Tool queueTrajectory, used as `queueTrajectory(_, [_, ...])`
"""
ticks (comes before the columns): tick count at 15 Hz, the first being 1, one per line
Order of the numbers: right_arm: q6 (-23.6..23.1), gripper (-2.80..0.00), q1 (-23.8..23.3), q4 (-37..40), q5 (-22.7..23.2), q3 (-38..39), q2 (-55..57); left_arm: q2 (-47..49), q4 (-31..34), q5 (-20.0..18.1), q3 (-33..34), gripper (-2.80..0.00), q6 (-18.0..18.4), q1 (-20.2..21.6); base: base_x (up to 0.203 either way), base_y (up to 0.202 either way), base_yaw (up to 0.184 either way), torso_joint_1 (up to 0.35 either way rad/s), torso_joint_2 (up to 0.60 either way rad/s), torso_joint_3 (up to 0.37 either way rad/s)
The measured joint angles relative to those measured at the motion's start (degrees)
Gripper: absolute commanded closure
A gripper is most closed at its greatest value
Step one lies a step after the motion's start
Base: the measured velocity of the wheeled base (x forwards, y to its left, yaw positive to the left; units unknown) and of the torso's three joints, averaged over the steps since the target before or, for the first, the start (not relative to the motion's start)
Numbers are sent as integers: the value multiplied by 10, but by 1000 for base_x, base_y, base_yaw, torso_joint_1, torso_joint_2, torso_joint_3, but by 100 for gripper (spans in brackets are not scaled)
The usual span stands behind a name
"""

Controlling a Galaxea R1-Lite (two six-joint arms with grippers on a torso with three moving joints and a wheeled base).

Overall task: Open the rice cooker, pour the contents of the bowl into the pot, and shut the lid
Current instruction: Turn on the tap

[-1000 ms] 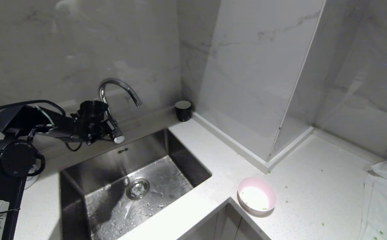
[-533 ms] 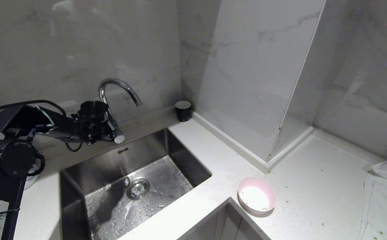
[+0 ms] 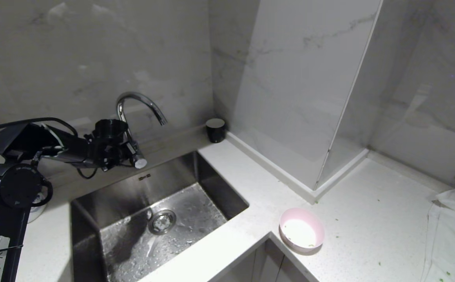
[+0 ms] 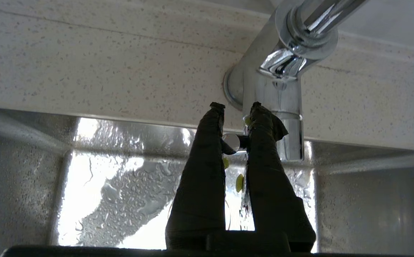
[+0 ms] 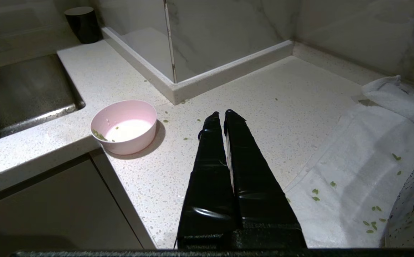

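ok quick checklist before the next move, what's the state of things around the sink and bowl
1. Left gripper closed on the tap handle: ok.
2. Right gripper shut and holding nothing, above the counter: ok.
3. Bowl upright near the counter edge: ok.
4. Bowl emptied: only a few green bits left inside: ok.
5. Rice cooker closed: cannot tell, not in view.
6. Counter clean: not ok, green bits scattered on it and on the cloth.

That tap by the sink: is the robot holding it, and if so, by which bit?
Yes. The left gripper is closed on the faucet's small lever handle, pinching the rod near its rounded end. The right gripper is shut on nothing above the counter.
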Motion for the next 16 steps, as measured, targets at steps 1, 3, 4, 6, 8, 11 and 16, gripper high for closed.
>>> queueTrajectory(1, [0, 0, 0, 0, 0, 0, 0, -1, 0, 0, 3, 0, 0, -1, 0, 0, 0, 0, 0, 0])
queueTrajectory(3, [0, 0, 0, 0, 0, 0, 0, -2, 0, 0, 6, 0, 0, -1, 0, 0, 0, 0, 0, 0])
queueTrajectory(4, [0, 0, 0, 0, 0, 0, 0, -2, 0, -1, 6, 0, 0, -1, 0, 0, 0, 0, 0, 0])
queueTrajectory(6, [0, 0, 0, 0, 0, 0, 0, -2, 0, -1, 6, 0, 0, -1, 0, 0, 0, 0, 0, 0])
queueTrajectory(8, [0, 0, 0, 0, 0, 0, 0, -2, 1, 0, 4, 0, 0, 0, 0, 0, 0, 0, 0, 0])
queueTrajectory(11, [0, 0, 0, 0, 0, 0, 0, 1, 2, -1, -1, 0, 3, 4, 0, 0, 0, 0, 0, 0])
queueTrajectory(16, [0, 0, 0, 0, 0, 0, 0, 2, 4, 1, -3, -280, 4, 5, 0, 0, 0, 0, 0, 0])
